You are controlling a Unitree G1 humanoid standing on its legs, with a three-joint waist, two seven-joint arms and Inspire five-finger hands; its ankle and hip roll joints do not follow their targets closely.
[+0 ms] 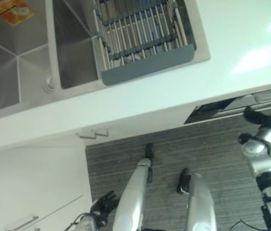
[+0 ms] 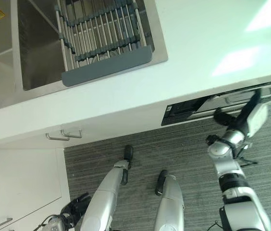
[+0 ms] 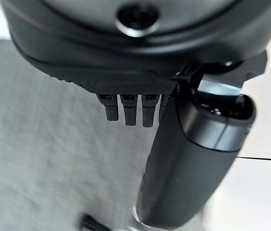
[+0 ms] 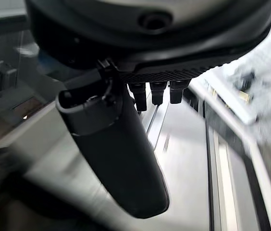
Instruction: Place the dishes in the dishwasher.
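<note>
— Kitchen from above: white counter (image 1: 174,96), steel sink (image 1: 73,57), grey dish rack (image 1: 145,65) laid across one basin. Any dishes?

— None to be seen between the rack's rails. None held in either hand. Dishwasher (image 2: 193,108) under the counter's right end, door ajar, dark gap along the top.

— And the right hand (image 2: 248,118)?

— Raised at the door's upper edge on an upward-angled forearm, fingers straight, thumb (image 4: 116,149) standing apart, gripping nothing. Whether touching the door, cannot tell.

— Left hand (image 1: 102,206)?

— Hanging low beside the white cabinet (image 1: 30,183), fingers loosely spread, idle.

— Stage of the job?

— Fits either a door being drawn down for loading or one being pushed shut afterwards. Not settled by this moment.

— Advice for handling the door, either way?

— Keep fingers flat along the edge, follow the hinge's arc, move slowly, and stay clear of the counter's lip. Probably a sprung door, so no jerks.
</note>
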